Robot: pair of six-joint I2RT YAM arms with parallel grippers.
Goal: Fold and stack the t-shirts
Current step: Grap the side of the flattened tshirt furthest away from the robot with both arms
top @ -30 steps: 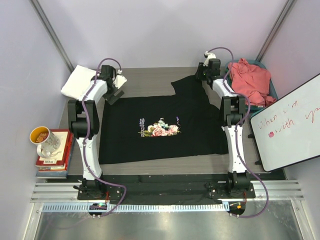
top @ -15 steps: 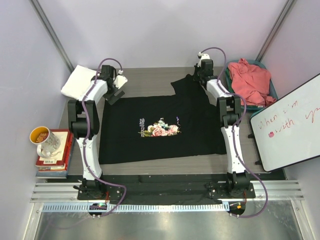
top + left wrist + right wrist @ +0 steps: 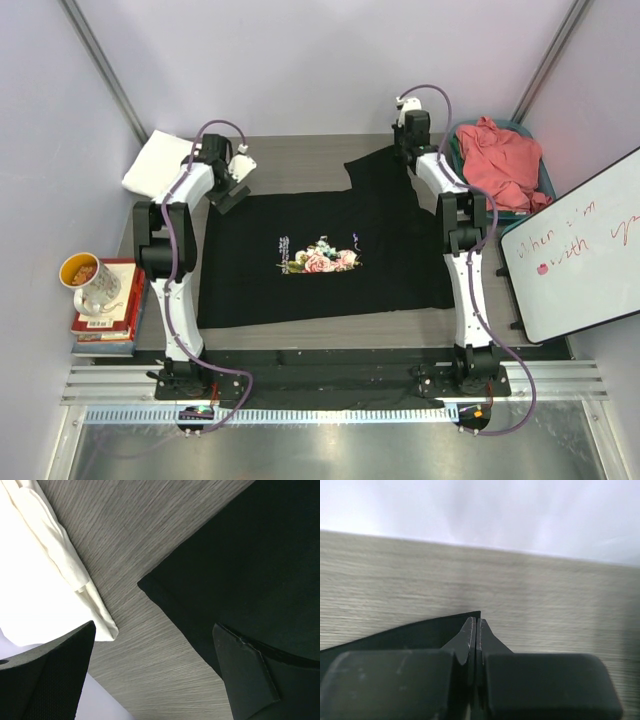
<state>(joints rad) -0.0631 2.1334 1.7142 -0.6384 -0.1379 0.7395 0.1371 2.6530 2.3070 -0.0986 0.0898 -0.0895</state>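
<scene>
Lying face-up across the grey wood table (image 3: 300, 160), the black t-shirt (image 3: 260, 280) is spread nearly flat, its rose print (image 3: 320, 256) near the middle and one sleeve reaching toward the far edge on the right. At the tip of that sleeve sits the right gripper (image 3: 402, 150). In the right wrist view its fingers are pressed together with the pointed corner of black cloth (image 3: 395, 635) pinched between them, the tip of the cloth showing just past the fingertips (image 3: 470, 630) above the bare table (image 3: 545, 590). The left gripper (image 3: 228, 195) hangs over the shirt's far left corner with its fingers spread wide. In the left wrist view that corner (image 3: 240, 555) lies under the right-hand finger (image 3: 245, 675), and bare wood shows between the two. Just beside this gripper, on the far left of the table, the folded white t-shirt (image 3: 155, 165) rests apart from the black one. The coral-pink t-shirt (image 3: 500, 160) is heaped in a teal bin (image 3: 545, 185) on the far right, close to the right arm. A mug (image 3: 90, 280) stands on books (image 3: 110, 310) at the left, and a whiteboard (image 3: 580, 250) leans at the right.
</scene>
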